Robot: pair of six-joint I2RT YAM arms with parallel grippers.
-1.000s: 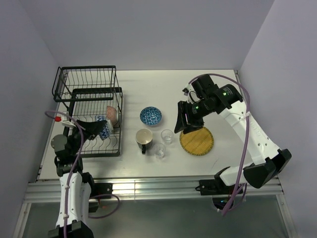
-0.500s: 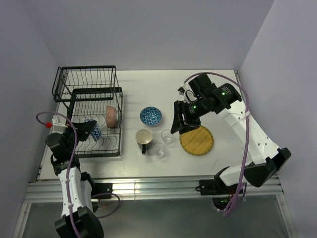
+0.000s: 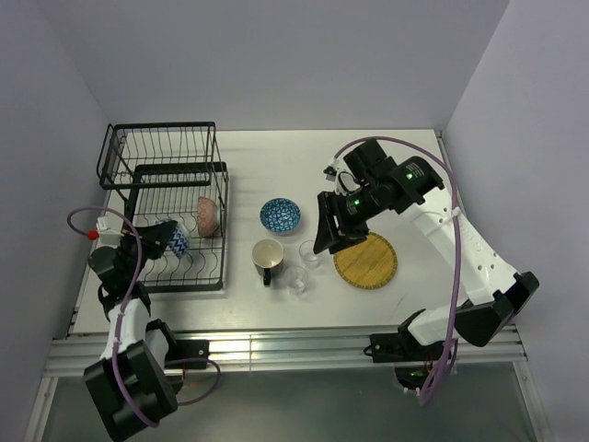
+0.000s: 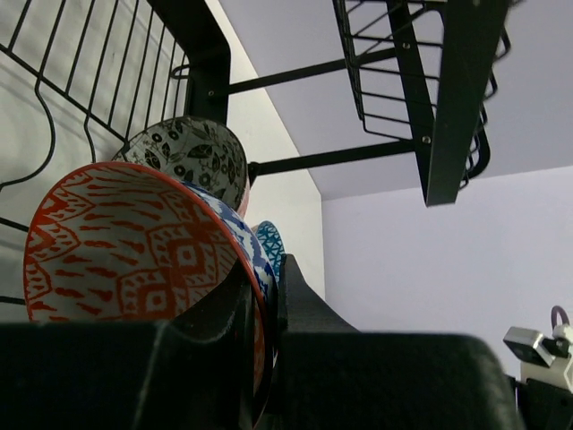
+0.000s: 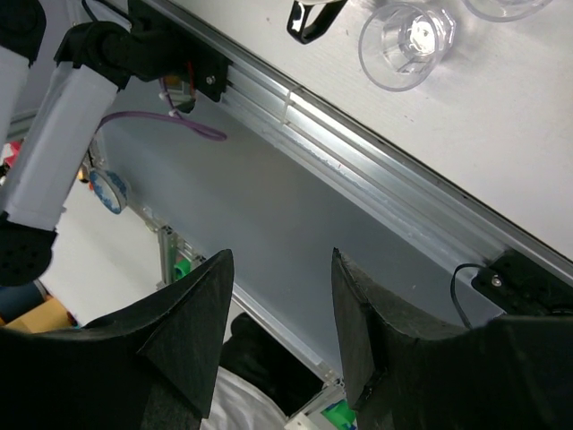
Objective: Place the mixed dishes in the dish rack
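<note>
Left gripper (image 3: pixel 166 240) is seen from the top camera held low over the near left part of the dish rack (image 3: pixel 164 173), with the orange-red bowl (image 3: pixel 179 241) between its fingers; from above only a blue-and-white pattern is shown on that bowl. The grey-green bowl (image 3: pixel 208 215) is stood on edge at the right side of the rack's lower tier. Outside the rack, on the table (image 3: pixel 276 157), the blue bowl (image 3: pixel 280 215), the mug (image 3: pixel 268 256), a far glass (image 3: pixel 311 250), a near glass (image 3: pixel 296 279) and the yellow plate (image 3: pixel 365 261) are set apart from one another. The right gripper (image 3: pixel 325 236) is hung above the table just beside the far glass, between the blue bowl and the yellow plate. From the left wrist, the orange-red bowl is shown tilted on edge, its rim pinched tight between the two fingers (image 4: pixel 300 296), with the grey-green bowl just behind it and the rack's raised basket overhead. From the right wrist, the right gripper's fingers (image 5: pixel 192 331) are seen spread apart with nothing between them — beyond them lie the table's near edge rail (image 5: pixel 358 170), the near glass and part of the mug's handle.
</note>
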